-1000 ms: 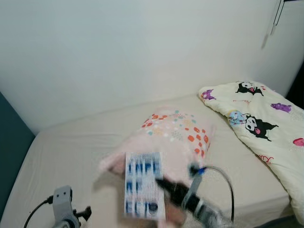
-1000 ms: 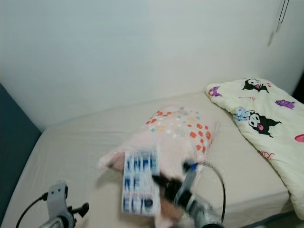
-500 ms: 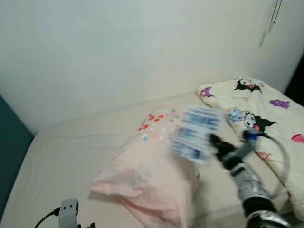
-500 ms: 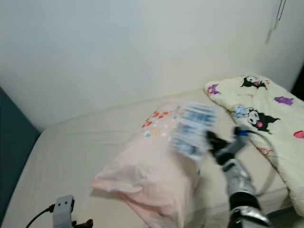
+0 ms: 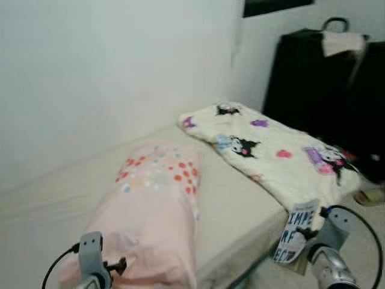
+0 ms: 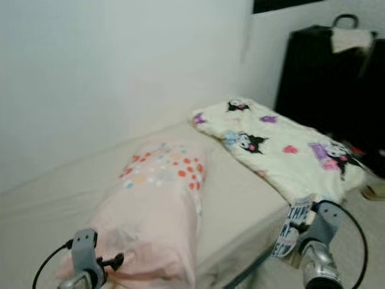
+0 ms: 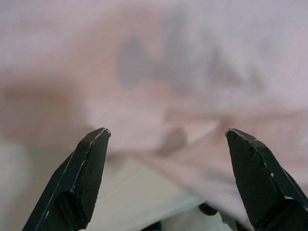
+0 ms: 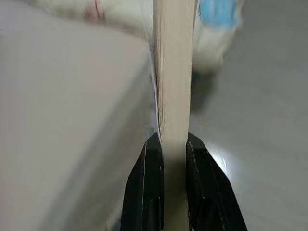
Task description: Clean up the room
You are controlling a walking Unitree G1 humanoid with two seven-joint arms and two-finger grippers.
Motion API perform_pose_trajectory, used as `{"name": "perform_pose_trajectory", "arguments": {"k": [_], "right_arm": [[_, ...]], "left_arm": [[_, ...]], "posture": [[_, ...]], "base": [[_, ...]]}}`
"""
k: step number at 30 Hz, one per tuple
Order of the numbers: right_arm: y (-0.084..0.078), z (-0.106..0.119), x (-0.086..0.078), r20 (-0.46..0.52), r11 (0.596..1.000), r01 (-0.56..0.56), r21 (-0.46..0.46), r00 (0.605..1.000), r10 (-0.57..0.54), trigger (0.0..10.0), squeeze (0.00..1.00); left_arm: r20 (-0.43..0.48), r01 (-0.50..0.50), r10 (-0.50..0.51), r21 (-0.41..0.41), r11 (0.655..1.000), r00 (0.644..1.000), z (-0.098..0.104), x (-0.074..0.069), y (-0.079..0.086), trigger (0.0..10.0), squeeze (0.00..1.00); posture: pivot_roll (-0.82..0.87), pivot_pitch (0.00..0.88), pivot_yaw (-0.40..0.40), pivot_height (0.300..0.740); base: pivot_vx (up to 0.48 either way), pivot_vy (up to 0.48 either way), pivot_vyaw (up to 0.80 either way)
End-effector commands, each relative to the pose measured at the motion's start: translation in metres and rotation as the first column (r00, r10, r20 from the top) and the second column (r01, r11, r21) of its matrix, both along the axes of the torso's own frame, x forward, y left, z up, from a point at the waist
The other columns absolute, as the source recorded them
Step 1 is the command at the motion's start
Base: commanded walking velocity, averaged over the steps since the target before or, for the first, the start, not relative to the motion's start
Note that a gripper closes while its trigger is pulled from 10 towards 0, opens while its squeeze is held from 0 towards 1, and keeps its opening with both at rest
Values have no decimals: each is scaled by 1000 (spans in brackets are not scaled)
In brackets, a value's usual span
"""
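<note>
Fingers [image 8: 153, 159] of right gripper [image 8: 173, 144] pinch the book [image 8: 174, 72] — bed [image 5: 234, 208] and blanket [image 5: 277, 159] alongside.

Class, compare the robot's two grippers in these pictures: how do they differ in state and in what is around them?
The left gripper is open, its fingers wide apart and holding nothing; the right gripper is shut on a book, pinching its pages edge-on. The left gripper hangs over the pink pillow on the bed; the right gripper is past the bed's corner, below the cartoon-print blanket. Both have two black fingers.
</note>
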State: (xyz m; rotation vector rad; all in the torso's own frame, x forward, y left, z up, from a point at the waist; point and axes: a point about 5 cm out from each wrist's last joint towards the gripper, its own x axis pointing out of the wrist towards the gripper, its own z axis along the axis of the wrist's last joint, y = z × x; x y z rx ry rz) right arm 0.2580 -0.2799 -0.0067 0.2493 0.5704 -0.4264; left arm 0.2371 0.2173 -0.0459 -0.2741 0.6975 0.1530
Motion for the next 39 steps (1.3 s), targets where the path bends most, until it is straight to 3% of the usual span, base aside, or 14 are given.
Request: {"name": "perform_pose_trajectory", "arguments": {"k": [1,7,8,11,13,15,16,21,23,28,39], "right_arm": [[9,1,7,9,999,-32,-14,999,33,10000,0],[26,-5,8,6,996,-89,0,996,89,10000,0],[42,-11,7,-1,986,-163,26,987,163,10000,0],[56,-20,2,-31,972,-231,49,972,233,10000,0],[56,-20,2,-31,972,-231,49,972,233,10000,0],[72,-31,-8,-86,946,-319,64,942,323,10000,0],[86,-39,-15,-109,924,-373,79,918,380,10000,0],[93,-41,-17,-105,916,-392,90,911,400,10000,0],[107,-41,-18,-48,896,-429,118,898,436,10000,0],[129,-44,-25,21,860,-480,173,875,484,10000,0],[133,-39,-25,84,848,-506,157,863,499,10000,0]], "left_arm": [[48,-7,7,-8,1000,999,8,10,1,10000,0],[90,-18,19,-13,1000,996,16,20,3,10000,0],[135,-52,57,-38,998,989,25,29,5,10000,0],[172,-69,76,-52,996,982,33,38,5,10000,0],[172,-69,76,-52,996,982,33,38,5,10000,0],[204,-72,72,-9,997,976,44,51,4,10000,0],[211,-89,68,91,992,975,57,66,4,10000,0],[221,-104,75,122,987,972,65,74,5,10000,0],[253,-100,62,143,985,966,81,88,4,10000,0],[294,-121,57,203,972,954,105,106,10,10000,0],[302,-260,169,293,920,938,128,116,29,10000,0]], "posture": [[-212,0,53,740],[-208,0,53,740],[-209,0,58,740],[-207,0,58,740],[-207,0,58,740],[-197,0,53,740],[-190,0,54,740],[-190,0,54,740],[-204,0,81,740],[-233,0,115,740],[-260,39,133,705]], "base": [[0,0,-625],[0,0,-633],[0,0,0],[0,0,0],[0,0,0],[0,0,0],[0,0,0],[0,0,0],[0,0,0],[0,0,0],[0,0,0]]}}
